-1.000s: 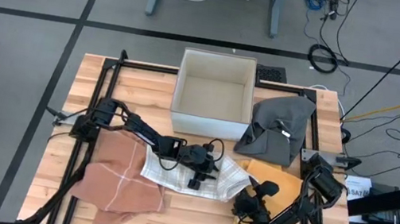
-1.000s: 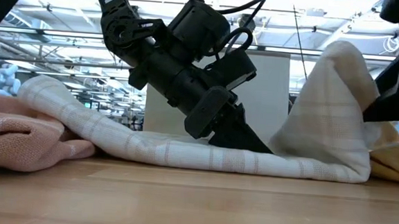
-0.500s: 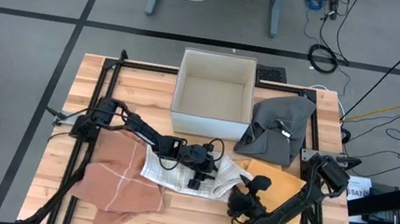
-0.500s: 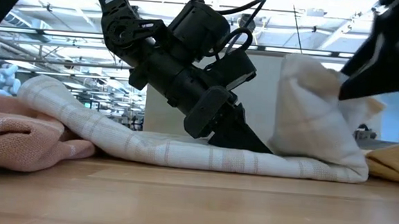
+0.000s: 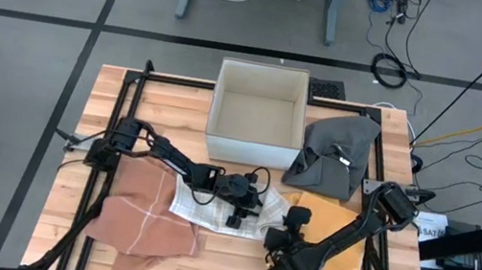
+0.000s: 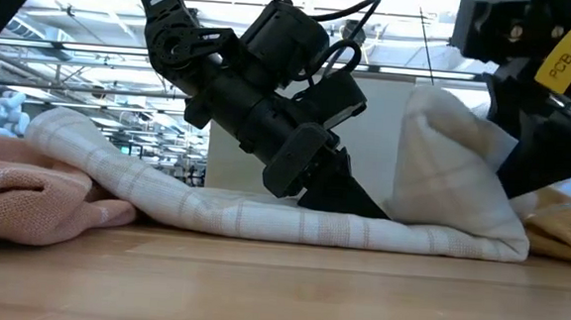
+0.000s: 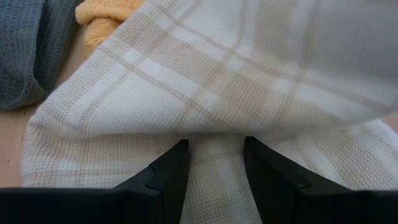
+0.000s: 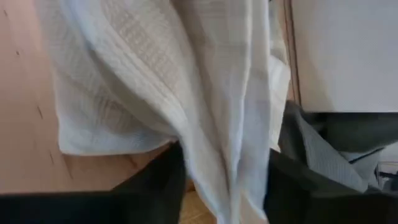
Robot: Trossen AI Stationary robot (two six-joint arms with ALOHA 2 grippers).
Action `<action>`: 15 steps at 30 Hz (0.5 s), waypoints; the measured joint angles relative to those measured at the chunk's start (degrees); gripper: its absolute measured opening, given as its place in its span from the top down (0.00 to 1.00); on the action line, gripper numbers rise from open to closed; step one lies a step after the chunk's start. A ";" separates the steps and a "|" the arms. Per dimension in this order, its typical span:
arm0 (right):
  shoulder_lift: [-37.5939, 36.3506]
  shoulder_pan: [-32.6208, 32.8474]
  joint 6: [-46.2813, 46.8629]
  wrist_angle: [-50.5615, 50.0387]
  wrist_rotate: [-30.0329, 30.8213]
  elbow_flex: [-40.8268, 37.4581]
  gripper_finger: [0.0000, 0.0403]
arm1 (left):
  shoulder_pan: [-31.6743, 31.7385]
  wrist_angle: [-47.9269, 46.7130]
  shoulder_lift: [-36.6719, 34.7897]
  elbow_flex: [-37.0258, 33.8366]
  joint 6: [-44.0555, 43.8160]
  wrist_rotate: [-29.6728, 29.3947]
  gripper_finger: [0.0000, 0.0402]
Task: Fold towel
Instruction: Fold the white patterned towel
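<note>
A white towel with beige checks (image 5: 208, 209) lies in the middle of the table, its right end (image 6: 454, 160) raised and bent over toward the left. My left gripper (image 5: 238, 215) slants down onto the flat part and is part open on it. Beside the yellow cloth, my right gripper (image 5: 279, 241) is shut on the raised end. In the low view the flat part (image 6: 193, 206) rests on the wood, and the lifted cloth hides the right fingertips. My left gripper has a low ridge of the towel's flat middle (image 7: 214, 155) between its two fingers (image 7: 166, 179). It comes slanting down from the table's left side. That part of the towel stays on the table (image 6: 362, 212). My right gripper pinches a bunch of several layers at the towel's right end (image 8: 227, 168) between its two fingers (image 8: 158, 183), slanting down. The end is lifted clear of the table and curves over the flat part; the cloth below it hangs slack.
A white open box (image 5: 259, 114) stands at the far middle. A grey cloth (image 5: 336, 150) lies to its right, a yellow cloth (image 5: 335, 242) at the near right, and a pinkish-brown cloth (image 5: 145, 217) at the near left. Black frame rails (image 5: 124, 107) run along the table's edges.
My right gripper has gone toward the table's left, a little down, and has rolled, carrying the towel's right end with it. That end now stands bent over the flat part; the part under my left gripper has stayed in place.
</note>
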 joint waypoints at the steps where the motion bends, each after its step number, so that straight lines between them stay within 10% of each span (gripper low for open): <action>1: 0.00 -0.07 -0.17 -0.21 -0.33 0.00 0.64 | 0.00 0.01 0.00 0.00 0.00 -0.02 0.59; 7: -2.44 -0.23 -0.69 -3.26 -1.26 0.00 0.96 | -0.02 0.02 0.00 0.00 0.00 0.01 0.59; 15: -7.42 -1.28 -11.14 -1.45 3.12 0.07 0.99 | -0.74 -2.36 -2.38 -0.20 0.73 -1.49 0.59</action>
